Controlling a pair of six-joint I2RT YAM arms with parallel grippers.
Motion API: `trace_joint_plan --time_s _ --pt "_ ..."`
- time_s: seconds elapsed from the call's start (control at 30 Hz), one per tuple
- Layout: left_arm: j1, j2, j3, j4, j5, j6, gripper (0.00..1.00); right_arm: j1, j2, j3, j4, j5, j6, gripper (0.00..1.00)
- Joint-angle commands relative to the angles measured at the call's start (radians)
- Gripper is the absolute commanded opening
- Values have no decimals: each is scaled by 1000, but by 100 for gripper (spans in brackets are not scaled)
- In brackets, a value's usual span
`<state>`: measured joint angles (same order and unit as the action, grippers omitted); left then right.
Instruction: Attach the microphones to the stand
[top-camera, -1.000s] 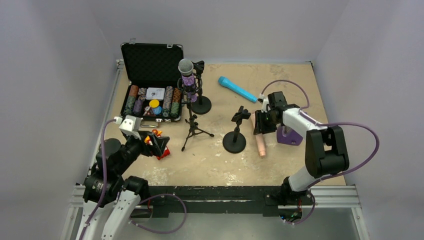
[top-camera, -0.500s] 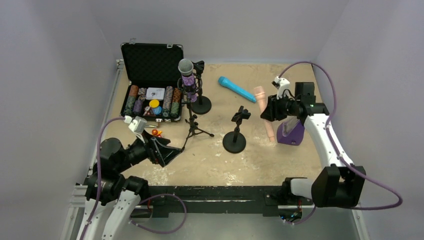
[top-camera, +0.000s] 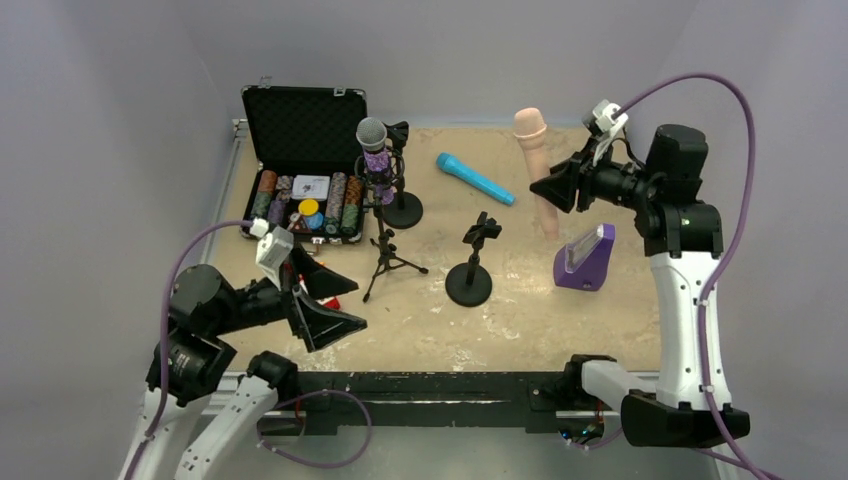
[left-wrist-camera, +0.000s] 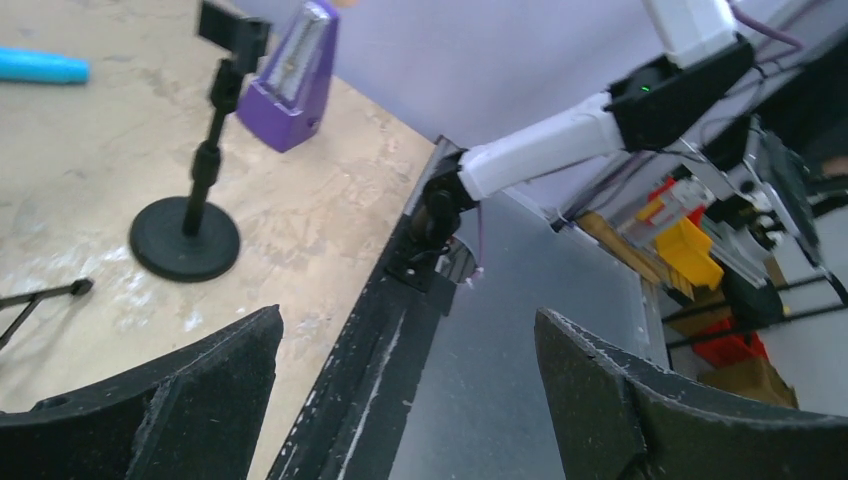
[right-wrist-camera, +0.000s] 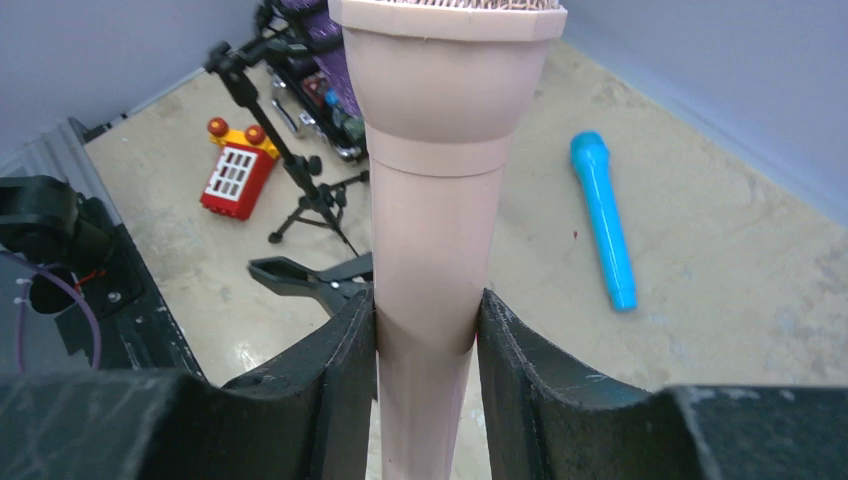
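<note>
Chips (top-camera: 337, 200) in case (top-camera: 303, 128), pink microphone (top-camera: 531, 128) in hand (top-camera: 553, 189)

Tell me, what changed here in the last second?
The right gripper, clamped on the pink microphone, swung it up off the table and stood it upright, farther back. The open left gripper pulled back toward the near edge. The blue microphone, purple microphone and empty stand stayed put.

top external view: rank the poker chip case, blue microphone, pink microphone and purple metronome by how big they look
1. poker chip case
2. pink microphone, then blue microphone. The pink one is held up nearer the camera in the right gripper, so it looks bigger.
3. purple metronome
</note>
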<state>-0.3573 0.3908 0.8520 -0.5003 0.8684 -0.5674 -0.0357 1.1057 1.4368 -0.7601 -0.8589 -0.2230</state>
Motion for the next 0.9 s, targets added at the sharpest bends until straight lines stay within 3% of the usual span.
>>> trace_joint_plan --time_s 0.0,0.17,0.27,0.5,0.7,0.87 --pt "-155 99 102 57 -51 12 99 -3 -3 111 -9 -152 62 0" --pt "-442 271 216 92 -292 82 99 -1 5 144 39 -286 150 0" --pt "-549 408 307 163 -409 96 99 -1 5 138 107 -366 242 0" --pt "-613 692 466 365 -621 19 99 -1 -18 78 333 -501 486 0" --pt "-664 866 544 524 -671 -49 99 0 -44 3 454 -527 597 0" --pt "-706 973 618 551 -713 -57 95 0 -54 -21 505 -539 640 0"
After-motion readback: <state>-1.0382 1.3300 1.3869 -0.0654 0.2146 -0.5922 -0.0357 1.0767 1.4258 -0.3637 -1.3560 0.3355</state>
